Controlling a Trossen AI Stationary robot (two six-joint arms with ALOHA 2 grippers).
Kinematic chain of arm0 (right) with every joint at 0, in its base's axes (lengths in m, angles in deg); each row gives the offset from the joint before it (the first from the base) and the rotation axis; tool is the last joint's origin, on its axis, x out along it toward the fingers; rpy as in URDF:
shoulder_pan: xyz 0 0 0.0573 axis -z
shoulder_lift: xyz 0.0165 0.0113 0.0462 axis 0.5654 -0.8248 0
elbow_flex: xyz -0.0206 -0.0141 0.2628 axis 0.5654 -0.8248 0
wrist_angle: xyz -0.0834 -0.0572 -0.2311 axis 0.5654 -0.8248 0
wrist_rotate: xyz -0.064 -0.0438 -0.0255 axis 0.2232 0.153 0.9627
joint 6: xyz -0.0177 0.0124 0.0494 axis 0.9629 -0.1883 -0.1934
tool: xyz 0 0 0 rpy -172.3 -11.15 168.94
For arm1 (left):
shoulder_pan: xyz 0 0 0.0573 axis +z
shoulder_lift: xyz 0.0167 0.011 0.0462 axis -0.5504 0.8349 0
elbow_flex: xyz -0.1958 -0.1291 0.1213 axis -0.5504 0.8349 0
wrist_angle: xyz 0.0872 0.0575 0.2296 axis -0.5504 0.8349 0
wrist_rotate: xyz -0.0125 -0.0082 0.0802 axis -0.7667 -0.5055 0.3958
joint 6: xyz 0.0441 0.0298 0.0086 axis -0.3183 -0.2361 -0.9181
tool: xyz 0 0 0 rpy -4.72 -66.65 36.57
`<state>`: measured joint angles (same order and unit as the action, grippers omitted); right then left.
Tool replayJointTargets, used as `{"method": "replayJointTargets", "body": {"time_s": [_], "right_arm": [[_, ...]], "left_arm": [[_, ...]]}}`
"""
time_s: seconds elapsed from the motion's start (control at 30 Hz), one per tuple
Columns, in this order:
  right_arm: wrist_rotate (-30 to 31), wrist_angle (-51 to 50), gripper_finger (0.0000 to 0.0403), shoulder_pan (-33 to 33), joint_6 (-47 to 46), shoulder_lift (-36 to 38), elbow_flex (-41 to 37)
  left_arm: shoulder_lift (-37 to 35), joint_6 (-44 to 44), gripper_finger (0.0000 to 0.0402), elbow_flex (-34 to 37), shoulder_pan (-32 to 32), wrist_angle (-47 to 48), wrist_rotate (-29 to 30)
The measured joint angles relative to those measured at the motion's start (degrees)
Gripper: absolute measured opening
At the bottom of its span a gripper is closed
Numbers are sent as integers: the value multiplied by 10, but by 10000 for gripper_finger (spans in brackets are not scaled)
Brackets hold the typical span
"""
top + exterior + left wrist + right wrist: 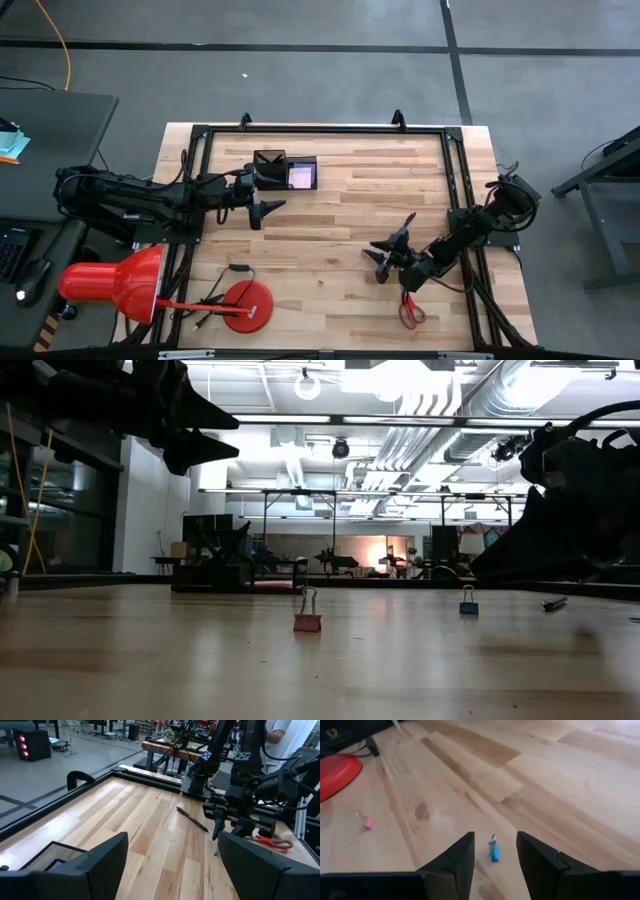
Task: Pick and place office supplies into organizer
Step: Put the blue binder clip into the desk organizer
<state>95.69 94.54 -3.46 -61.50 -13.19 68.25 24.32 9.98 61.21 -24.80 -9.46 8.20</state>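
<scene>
Your right gripper (pixel 493 852) hovers low with its fingers apart around a small blue binder clip (pixel 493 851), not clamped. Your left gripper (pixel 262 208) waits open beside the organizer (pixel 285 170) (only one mesh corner shows in its wrist view). The red-handled scissors (pixel 410 311) lie half hidden under the right arm.

A red desk lamp (pixel 150 290) stands at the wooden table's (pixel 330 240) corner.
</scene>
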Motion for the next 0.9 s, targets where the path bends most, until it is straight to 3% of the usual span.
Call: {"method": "replayJointTargets", "body": {"time_s": [0.43, 0.9], "right_arm": [[-38, -9, 138, 0, 20, -2, 0], [-28, -14, 138, 8, 52, -5, 0]], "left_arm": [[0, 2, 294, 0, 0, 14, 0], [0, 5, 294, 0, 0, 19, 0]]}}
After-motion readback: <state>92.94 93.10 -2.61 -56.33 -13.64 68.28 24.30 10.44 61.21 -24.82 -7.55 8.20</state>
